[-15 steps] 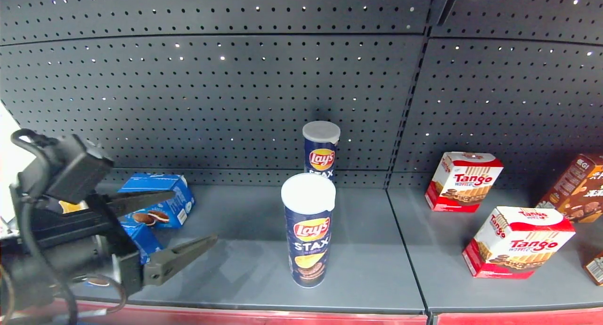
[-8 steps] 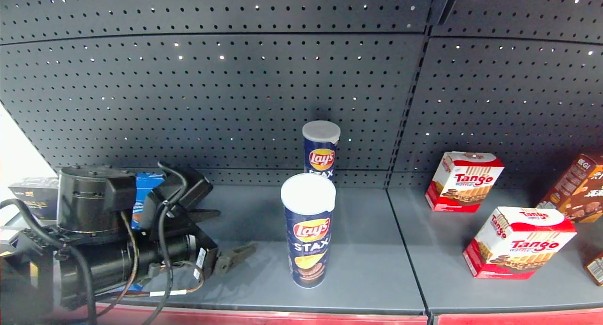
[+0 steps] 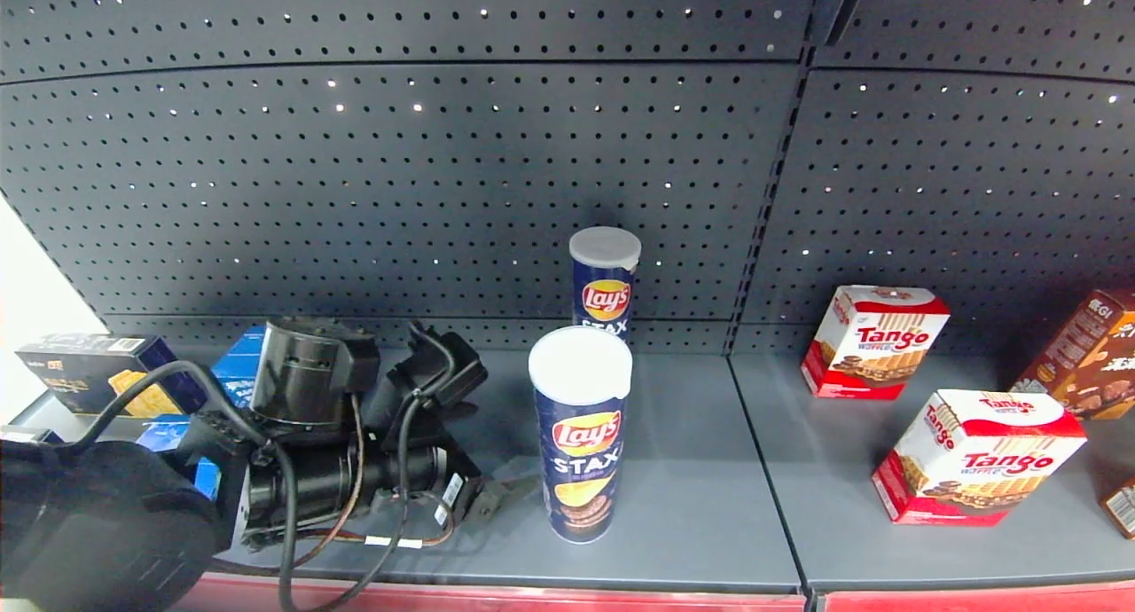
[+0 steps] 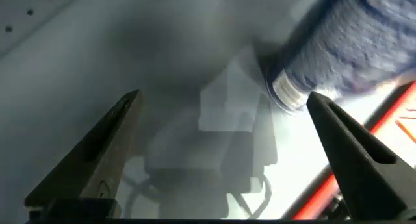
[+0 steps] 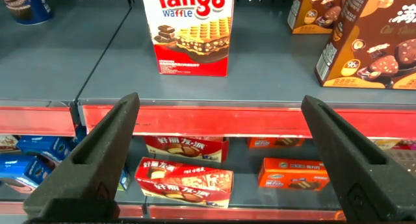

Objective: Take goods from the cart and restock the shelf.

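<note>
Navy chip can (image 3: 581,435) stands upright on the shelf (image 3: 692,506), just beside one tip of the left jaws, spread wide, empty. Right wrist view: right jaws spread too, facing a waffle box (image 5: 192,32).

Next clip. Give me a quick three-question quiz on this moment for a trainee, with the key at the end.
1. True or false: the left hand is shut on the front chip can.
2. How many chip cans stand upright on the shelf? A) one B) two C) four
3. Fill in: the red-and-white wafer boxes sit to the robot's ____ of the cans.

Key:
1. False. The hand is open, with the can near one finger.
2. B. They are the front chip can and the rear chip can.
3. Right.
</note>
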Available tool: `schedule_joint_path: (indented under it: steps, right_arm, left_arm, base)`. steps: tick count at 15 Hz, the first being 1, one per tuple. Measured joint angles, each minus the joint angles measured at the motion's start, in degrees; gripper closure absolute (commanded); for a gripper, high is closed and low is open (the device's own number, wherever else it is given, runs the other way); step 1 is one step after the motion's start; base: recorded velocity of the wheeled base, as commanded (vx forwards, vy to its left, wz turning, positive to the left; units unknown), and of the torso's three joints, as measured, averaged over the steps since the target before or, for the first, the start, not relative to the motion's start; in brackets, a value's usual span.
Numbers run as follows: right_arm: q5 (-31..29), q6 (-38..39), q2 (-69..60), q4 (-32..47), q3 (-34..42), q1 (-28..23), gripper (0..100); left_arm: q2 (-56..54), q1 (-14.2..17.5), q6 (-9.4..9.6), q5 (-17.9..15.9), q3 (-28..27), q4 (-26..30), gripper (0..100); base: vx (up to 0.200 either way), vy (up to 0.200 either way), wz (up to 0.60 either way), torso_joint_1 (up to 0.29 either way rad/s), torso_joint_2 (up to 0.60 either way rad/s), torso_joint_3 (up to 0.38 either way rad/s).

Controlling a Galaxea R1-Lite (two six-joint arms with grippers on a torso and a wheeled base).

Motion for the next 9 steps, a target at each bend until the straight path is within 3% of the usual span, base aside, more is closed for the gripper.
schedule_joint_path:
  steps: [6, 9]
  right_arm:
    - [0.0, 0.0, 0.0, 0.0, 0.0, 0.0, 0]
    - [0.0, 0.0, 0.0, 0.0, 0.0, 0.0, 0]
  left_arm:
    - [4.0, -0.2, 0.05, 0.1, -3.9, 0.0, 0]
    - [4.5, 1.5, 0.44, 0.1, -4.2, 0.0, 0]
  base:
    - [0.000, 0.000, 0.00, 0.000, 0.00, 0.000]
    - [0.000, 0.000, 0.00, 0.000, 0.00, 0.000]
